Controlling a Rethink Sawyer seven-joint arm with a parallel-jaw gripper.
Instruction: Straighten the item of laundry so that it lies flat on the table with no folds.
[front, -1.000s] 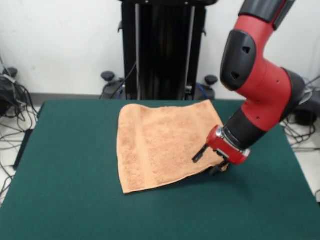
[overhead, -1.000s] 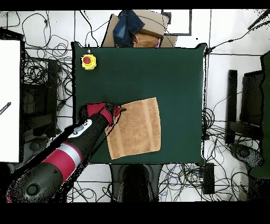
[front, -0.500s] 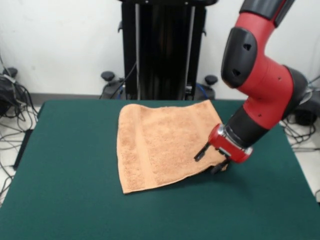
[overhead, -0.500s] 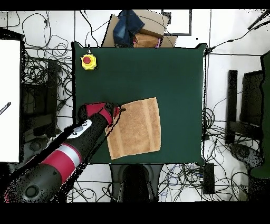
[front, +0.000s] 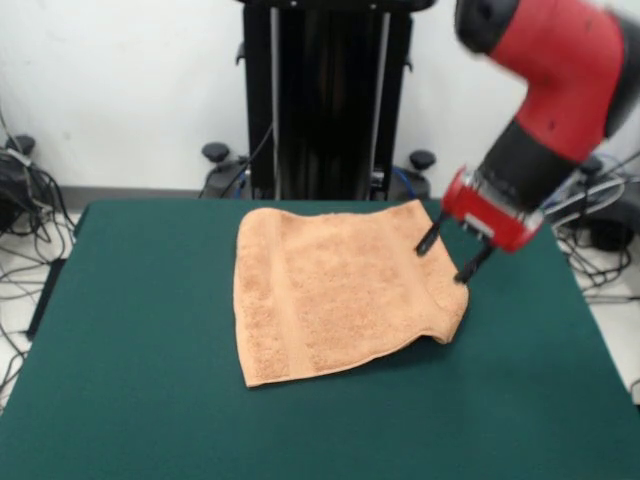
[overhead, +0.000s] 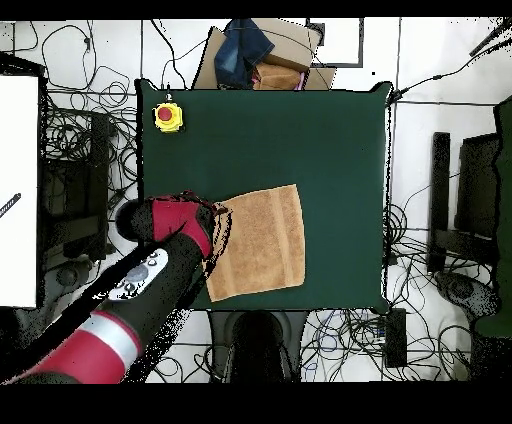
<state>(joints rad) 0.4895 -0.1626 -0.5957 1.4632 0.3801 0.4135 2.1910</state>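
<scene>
gripper (front: 448, 250) spread, empty, lifted | towel (front: 335, 290) sits below the fingers on the table (front: 140, 350), near flat, corner under them looks puckered | heads up: drop back carelessly and you could snag and refold it

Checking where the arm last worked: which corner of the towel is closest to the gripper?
The near right corner of the towel in the front view, just below the open gripper. It looks slightly lifted or curled, while the other three lie farther left or back.
</scene>
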